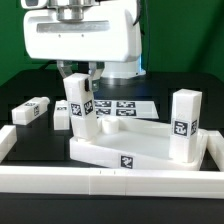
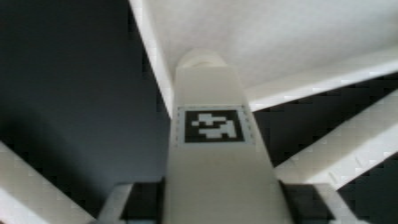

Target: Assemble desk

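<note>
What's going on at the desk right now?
The arm's hand is closed on a white leg, holding it slightly tilted at the tabletop, by the corner on the exterior view's left. I cannot tell whether its lower end touches the tabletop. A second leg stands upright at the corner on the exterior view's right. A loose leg lies on the black table further to the exterior view's left.
</note>
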{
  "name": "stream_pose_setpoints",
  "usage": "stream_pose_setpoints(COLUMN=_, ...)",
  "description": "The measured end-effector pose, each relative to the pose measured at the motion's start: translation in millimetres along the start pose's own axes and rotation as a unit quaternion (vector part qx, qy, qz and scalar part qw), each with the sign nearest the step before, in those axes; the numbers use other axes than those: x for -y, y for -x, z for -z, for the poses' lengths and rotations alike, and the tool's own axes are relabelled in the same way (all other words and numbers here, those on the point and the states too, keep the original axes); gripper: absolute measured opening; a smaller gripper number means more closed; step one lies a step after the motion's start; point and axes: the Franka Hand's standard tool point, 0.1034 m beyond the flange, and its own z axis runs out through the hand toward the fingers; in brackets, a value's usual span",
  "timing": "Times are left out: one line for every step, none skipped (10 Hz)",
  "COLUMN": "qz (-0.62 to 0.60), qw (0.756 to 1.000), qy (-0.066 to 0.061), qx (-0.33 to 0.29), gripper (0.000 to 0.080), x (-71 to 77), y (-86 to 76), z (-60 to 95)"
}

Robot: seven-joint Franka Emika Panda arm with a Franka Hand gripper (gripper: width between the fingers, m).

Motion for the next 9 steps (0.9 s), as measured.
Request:
stream_pose_setpoints(qz=-0.051, qw=0.999, qy=-0.006, qx=0.003, gripper=0.029, x=0.3, y=0.6, z=-0.4)
stream_pose_setpoints(qz=-0.107, qw=0.994, qy=-0.014, qx=0.008, gripper=0.029, x=0.8, y=1.9, z=-1.5)
stream_pose_setpoints(qz=-0.163, qw=0.986, qy=-0.019, qx=0.009, gripper=0.029, x=4.2, y=3.5, z=-2.2)
stream_pose_setpoints(qz=-0.209, qw=0.978, qy=-0.024, qx=0.011, gripper=0.029, x=8.7, y=6.4, z=-3.2)
stream_pose_setpoints(qz=-0.243, qw=0.969, qy=-0.03, qx=0.015, gripper=0.029, x=12.5, y=8.7, z=-3.9)
stream_pose_setpoints(qz=-0.271, qw=0.962, qy=-0.035, qx=0.016, gripper=0.029, x=14.3, y=8.7, z=-4.1)
stream_pose_setpoints(qz=-0.275, qw=0.961, qy=-0.035, qx=0.016, gripper=0.0342, x=14.7, y=9.1, z=-4.2)
stream_pose_setpoints(qz=-0.261, qw=0.964, qy=-0.035, qx=0.016, gripper=0.0342, x=14.7, y=9.2, z=-4.3)
stream_pose_setpoints(qz=-0.244, qw=0.969, qy=-0.035, qx=0.015, gripper=0.0508, x=14.9, y=9.5, z=-4.6)
